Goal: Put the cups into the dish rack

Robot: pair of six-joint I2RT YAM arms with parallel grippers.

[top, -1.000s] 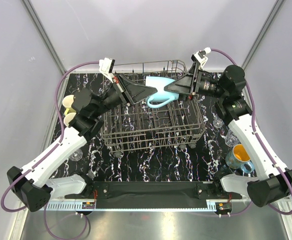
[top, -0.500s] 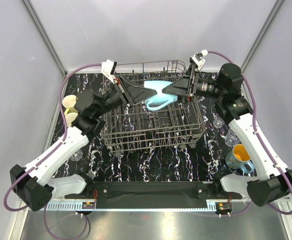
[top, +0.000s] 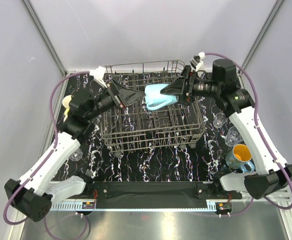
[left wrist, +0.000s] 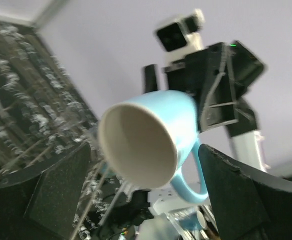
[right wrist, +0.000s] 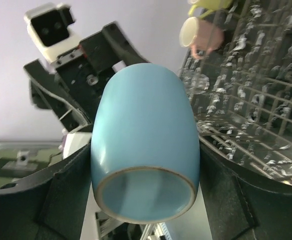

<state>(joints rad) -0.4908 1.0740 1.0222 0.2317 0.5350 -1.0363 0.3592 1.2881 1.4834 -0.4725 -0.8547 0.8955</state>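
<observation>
Right wrist: right jaws clamp light blue mug (right wrist: pixel 144 145); left jaws spread, empty

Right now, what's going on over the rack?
The right gripper holds the light blue mug sideways in the air over the far part of the dish rack. The left gripper is open, facing the mug's mouth, fingers clear of it. The rack looks empty; a teal mug waits on the table at right.

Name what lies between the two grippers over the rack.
The blue mug, held by the right gripper, its mouth facing the open left gripper; the top view shows it.
</observation>
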